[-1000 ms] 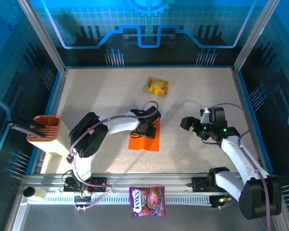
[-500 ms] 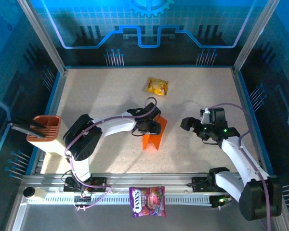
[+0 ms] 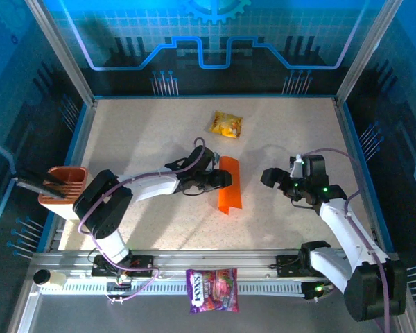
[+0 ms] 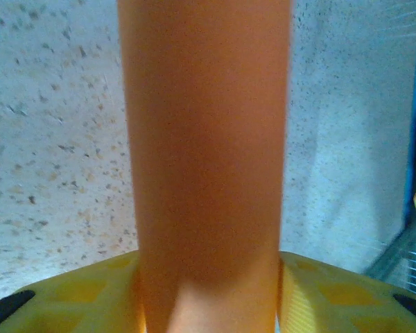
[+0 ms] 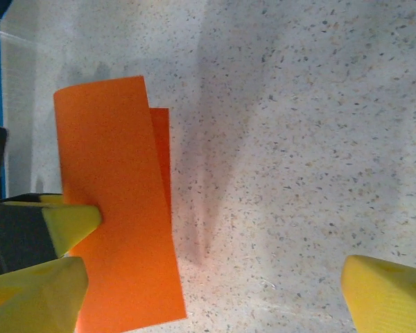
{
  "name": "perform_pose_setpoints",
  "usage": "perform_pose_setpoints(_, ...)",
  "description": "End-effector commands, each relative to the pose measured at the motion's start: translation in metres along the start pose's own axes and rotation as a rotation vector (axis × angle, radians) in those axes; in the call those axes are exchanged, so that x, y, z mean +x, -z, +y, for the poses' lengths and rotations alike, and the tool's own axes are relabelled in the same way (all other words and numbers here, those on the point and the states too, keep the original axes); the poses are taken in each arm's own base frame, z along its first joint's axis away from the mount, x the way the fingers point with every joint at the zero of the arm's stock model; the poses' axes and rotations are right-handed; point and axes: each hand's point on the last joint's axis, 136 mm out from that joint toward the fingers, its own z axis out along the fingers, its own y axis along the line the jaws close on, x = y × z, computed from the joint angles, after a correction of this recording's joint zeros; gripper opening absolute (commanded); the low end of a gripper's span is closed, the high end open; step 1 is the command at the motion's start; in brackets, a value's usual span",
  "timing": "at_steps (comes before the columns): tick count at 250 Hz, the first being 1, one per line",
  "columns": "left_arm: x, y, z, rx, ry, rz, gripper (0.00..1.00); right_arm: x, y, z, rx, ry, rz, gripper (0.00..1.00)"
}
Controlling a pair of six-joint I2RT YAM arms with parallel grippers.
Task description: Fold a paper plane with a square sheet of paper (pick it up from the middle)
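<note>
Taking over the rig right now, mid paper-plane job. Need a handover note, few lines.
Left tool: shut on the square sheet of paper, pinched near its middle. The sheet drapes loosely in two layers over the middle of the table.
Right tool: open, holding nothing, just right of the sheet.
Done: sheet picked up. No pressed crease visible.
To do: all the folds.

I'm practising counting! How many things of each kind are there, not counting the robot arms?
Orange paper sheet: 1
Printed bags: 2 (yellow packet, purple bag)
Orange holder: 1
Total: 4
</note>
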Motion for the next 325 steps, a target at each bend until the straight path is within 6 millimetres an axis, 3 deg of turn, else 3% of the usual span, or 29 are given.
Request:
perform_pose_setpoints(1, 0.000, 0.004, -0.038, 0.175, 0.021, 0.050, 0.49, 0.006, -0.002, 0.014, -0.082, 0.016, 0.031, 0.95)
perform_pose_setpoints(109, 0.014, -0.018, 0.003, 0.128, 0.107, 0.068, 0.47, 0.004, -0.010, 0.027, -0.163, 0.014, 0.039, 0.92)
perform_pose_setpoints(169, 0.022, -0.022, 0.035, -0.016, 0.081, 0.088, 0.48, 0.015, -0.026, 0.041, -0.228, 0.023, 0.120, 0.82)
perform_pose_setpoints(241, 0.021, -0.015, 0.051, -0.130, 0.008, 0.093, 0.55, 0.026, -0.045, 0.046, -0.191, 0.058, 0.201, 0.77)
perform_pose_setpoints(262, 0.019, -0.010, 0.055, -0.172, -0.024, 0.090, 0.59, 0.029, -0.048, 0.045, -0.189, 0.055, 0.218, 0.70)
perform_pose_setpoints(325, 0.013, 0.011, 0.068, -0.305, -0.142, 0.081, 0.67, 0.030, -0.051, 0.041, -0.173, 0.036, 0.208, 0.70)
